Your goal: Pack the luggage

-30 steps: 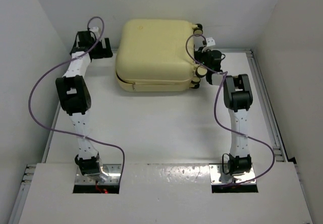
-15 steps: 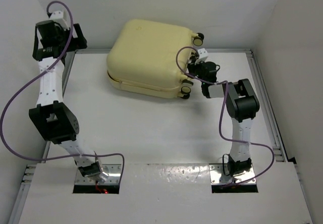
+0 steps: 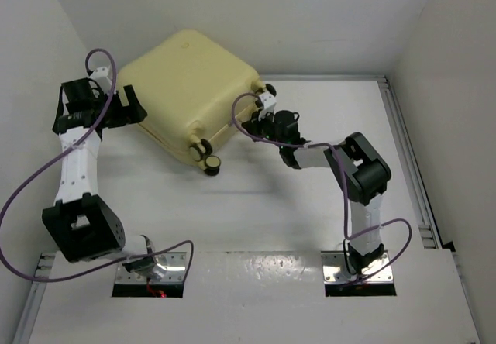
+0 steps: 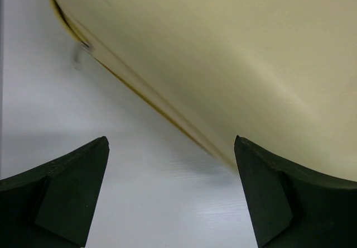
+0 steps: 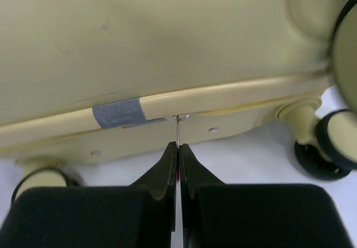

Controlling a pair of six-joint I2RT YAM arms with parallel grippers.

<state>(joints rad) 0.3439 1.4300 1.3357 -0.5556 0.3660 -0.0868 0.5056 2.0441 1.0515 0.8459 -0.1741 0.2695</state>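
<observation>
While our right fingers (image 5: 162, 172) pinch the zipper pull (image 5: 178, 126) on the wheel-end seam directly ahead, the closed luggage (image 3: 182, 88) lies skewed far left on the table (image 3: 310, 204), our left fingers (image 4: 72, 170) spread alongside.

The white table (image 3: 256, 197) fills the middle of the frame, with a metal rail (image 3: 411, 166) along its right edge. The luggage (image 3: 182, 80) rests on it in the upper left, closed and turned at an angle, its black wheels (image 3: 208, 158) toward the frame's centre.
</observation>
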